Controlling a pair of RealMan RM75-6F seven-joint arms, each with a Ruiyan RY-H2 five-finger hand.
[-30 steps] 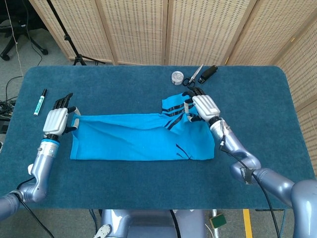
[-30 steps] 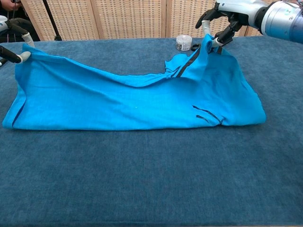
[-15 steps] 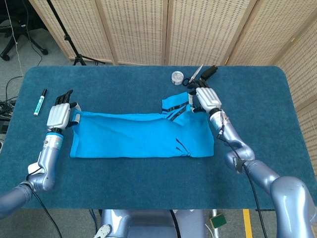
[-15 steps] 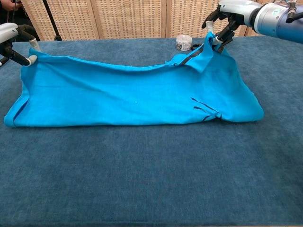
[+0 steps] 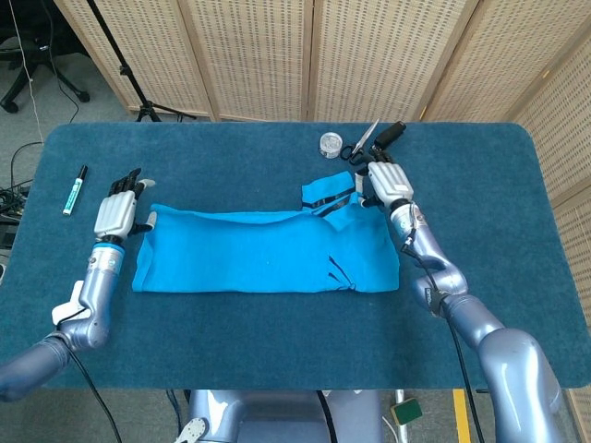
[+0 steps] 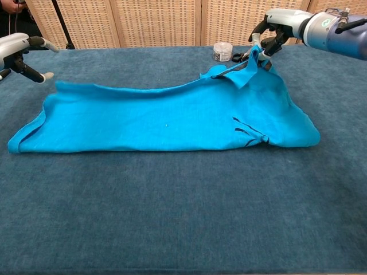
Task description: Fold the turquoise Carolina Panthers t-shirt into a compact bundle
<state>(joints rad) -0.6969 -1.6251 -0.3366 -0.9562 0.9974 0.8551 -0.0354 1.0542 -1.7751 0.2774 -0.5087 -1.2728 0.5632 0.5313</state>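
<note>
While the shirt (image 5: 263,251) lies as a long folded band across the middle of the table (image 5: 277,351), we pinch its far right corner with our right hand (image 5: 388,182), probably to keep that edge taut for the next fold. Our left hand (image 5: 118,205) hovers just off the shirt's left end, fingers spread and holding nothing, the cloth lying free below it. Both arms reach forward, hands near the far edge.
</note>
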